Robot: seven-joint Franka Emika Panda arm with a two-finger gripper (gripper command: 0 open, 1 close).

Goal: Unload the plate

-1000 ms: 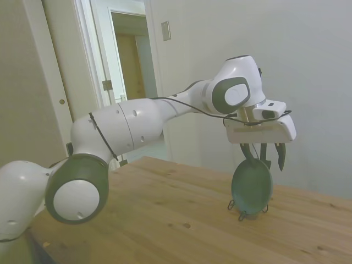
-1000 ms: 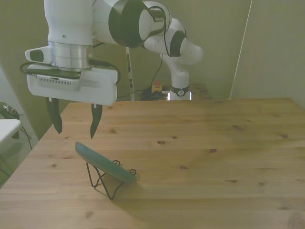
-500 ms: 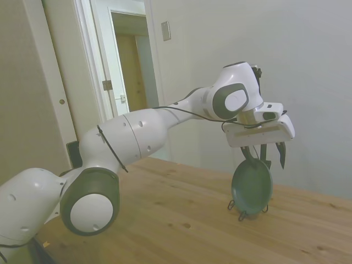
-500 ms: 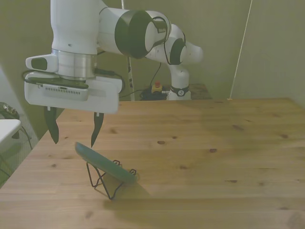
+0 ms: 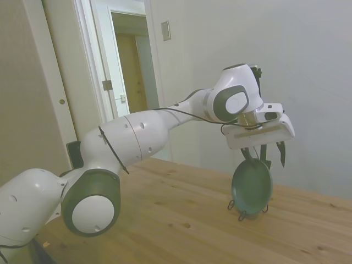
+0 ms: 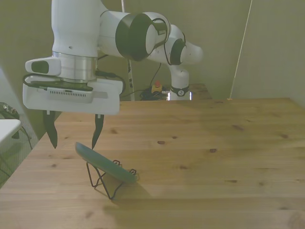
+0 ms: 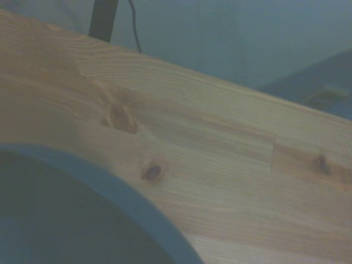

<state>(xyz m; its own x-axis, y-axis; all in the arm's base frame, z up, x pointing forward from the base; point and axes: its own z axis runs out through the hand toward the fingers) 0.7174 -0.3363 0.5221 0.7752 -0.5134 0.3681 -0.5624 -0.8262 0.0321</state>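
The teal-green plate [image 6: 108,164] stands tilted on edge in a thin black wire stand [image 6: 101,181] near the front view's left, on the wooden table [image 6: 205,157]. My gripper [image 6: 73,143] hangs open just over the plate's raised upper rim, with one fingertip on each side of it in the front view and nothing held. In the side view the plate [image 5: 252,186] faces the camera, and the gripper [image 5: 267,160] is directly above its top edge. The wrist view shows a blurred arc of the plate's rim [image 7: 93,187] over the table planks.
The table's edge on the front view's left runs close to the stand. A white object [image 6: 6,128] sits just beyond that edge. An open doorway [image 5: 129,71] and a plain wall lie behind the table in the side view.
The gripper has come down a little, so its fingertips now reach the level of the plate's upper rim. The plate and stand have not moved.
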